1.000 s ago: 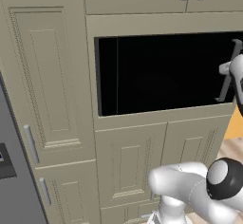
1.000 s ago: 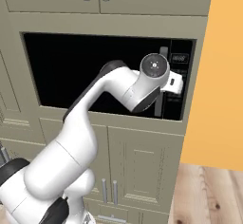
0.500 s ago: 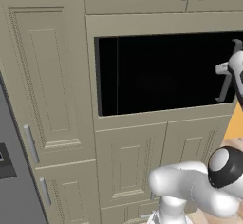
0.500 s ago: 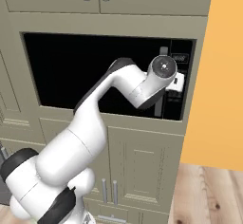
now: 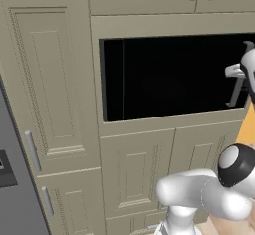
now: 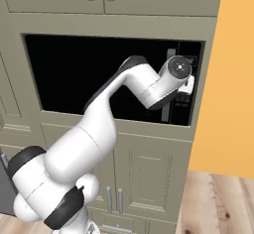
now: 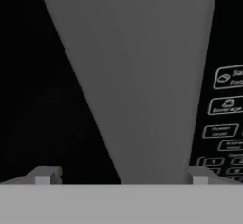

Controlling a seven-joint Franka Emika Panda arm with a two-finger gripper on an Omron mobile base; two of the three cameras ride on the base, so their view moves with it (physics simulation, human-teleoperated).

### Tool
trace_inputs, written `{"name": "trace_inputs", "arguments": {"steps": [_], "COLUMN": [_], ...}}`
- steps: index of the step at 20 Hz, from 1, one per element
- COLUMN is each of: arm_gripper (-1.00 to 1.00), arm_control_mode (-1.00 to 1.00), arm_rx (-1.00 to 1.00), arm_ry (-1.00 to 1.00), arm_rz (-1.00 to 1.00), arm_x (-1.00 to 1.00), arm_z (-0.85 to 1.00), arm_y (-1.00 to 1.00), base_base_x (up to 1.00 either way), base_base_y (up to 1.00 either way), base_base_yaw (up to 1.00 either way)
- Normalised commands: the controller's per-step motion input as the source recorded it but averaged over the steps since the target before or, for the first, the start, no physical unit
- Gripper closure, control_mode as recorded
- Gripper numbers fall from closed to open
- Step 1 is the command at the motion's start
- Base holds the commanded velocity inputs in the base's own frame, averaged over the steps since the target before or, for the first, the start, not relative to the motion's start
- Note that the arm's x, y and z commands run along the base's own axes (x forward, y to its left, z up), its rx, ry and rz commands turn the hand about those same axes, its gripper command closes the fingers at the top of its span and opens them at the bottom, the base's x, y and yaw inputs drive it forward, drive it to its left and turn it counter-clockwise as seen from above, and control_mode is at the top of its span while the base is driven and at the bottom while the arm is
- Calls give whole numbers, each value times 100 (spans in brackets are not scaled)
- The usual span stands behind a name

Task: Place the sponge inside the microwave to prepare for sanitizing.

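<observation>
**Claw spread around the microwave door handle, door shut**

Against the frames from a second ago, I see my arm stretched further out: in the right base view the wrist joint now sits at the upper right of the frame, right over the strip between door and button panel, where before it hung nearer the middle. In the left base view the elbow at the lower right has swung higher. The cabinets and the microwave (image 5: 169, 77) sit in the same places in both base views, so the base has not driven.

The claw (image 7: 121, 175) stands released, its two fingertips (image 7: 45, 174) wide apart at the bottom of the hand view. Between them rises a broad grey vertical bar, the door handle (image 7: 142, 85), very near the camera. I cannot tell whether either tip touches it. To the right of the bar is the button panel (image 7: 225, 118); some of its labels can be read, such as 'Beverage'.

The glossy black door (image 6: 74, 74) looks closed, so the cavity is hidden. In the left base view the hand (image 5: 244, 74) is cut off by the right edge of the frame. In the right base view my own wrist covers the claw and most of the handle.

I cannot make out the sponge anywhere.
</observation>
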Motion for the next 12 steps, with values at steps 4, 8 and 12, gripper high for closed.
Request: {"name": "trace_inputs", "arguments": {"steps": [4,8,12], "arm_gripper": [-100,-100,100], "arm_control_mode": [-100,-100,-100], "arm_rx": [0,-2,-3], "arm_ry": [0,-14,-22], "arm_rz": [0,-1,-1], "arm_x": [12,8,21], "arm_z": [-1,-9,-12], "arm_y": [-25,-8,1], "base_base_x": [0,0,0], "base_base_y": [0,0,0], "base_base_yaw": [0,0,0]}}
